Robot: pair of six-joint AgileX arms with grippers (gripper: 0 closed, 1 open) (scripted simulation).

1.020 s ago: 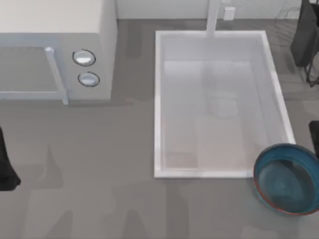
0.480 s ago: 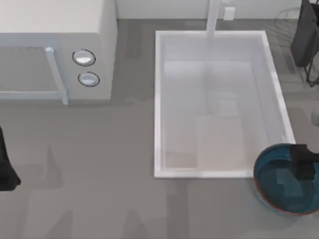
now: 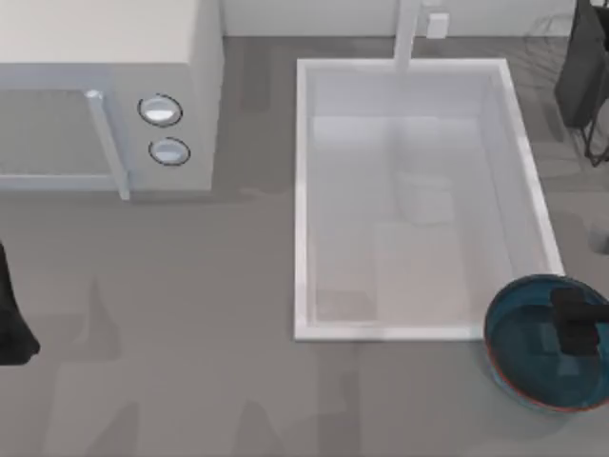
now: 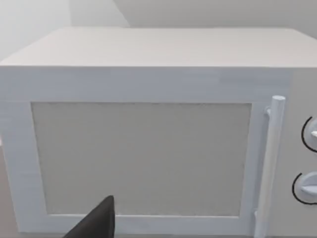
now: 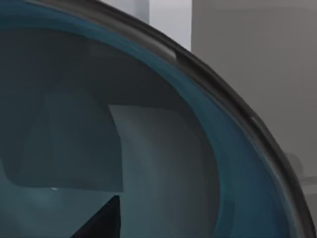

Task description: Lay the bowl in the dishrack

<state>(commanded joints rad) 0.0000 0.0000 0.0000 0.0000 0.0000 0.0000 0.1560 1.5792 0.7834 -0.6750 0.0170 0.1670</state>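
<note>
Grey countertop (image 3: pixel 190 362) is spreading across the whole scene, carrying a white microwave (image 3: pixel 105 95) at the top view's far left and a large white sink (image 3: pixel 303 190) in the middle. Sitting just off the sink's near right corner is the bowl (image 3: pixel 523 367), upright on the counter and close to the table's right edge. My right gripper (image 3: pixel 574 322) is hovering over the bowl's inside, toward its far right part, and the right wrist view is looking down past the rim into the glaze; how wide its fingers are standing I cannot tell. My left gripper (image 3: pixel 11 319) is sitting parked at the left edge, facing the microwave door. As for progress, nothing is being carried yet: the bowl is not lifted, so the grasp, the lift and the transfer all appear to be ahead. At the far right corner the dishrack (image 3: pixel 595 133) is showing as thin wires partly behind a dark upright shape, possibly part of the rack. Open counter is lying along the sink's right wall between bowl and rack, a narrow lane bounded by that wall and the table's edge.
</note>
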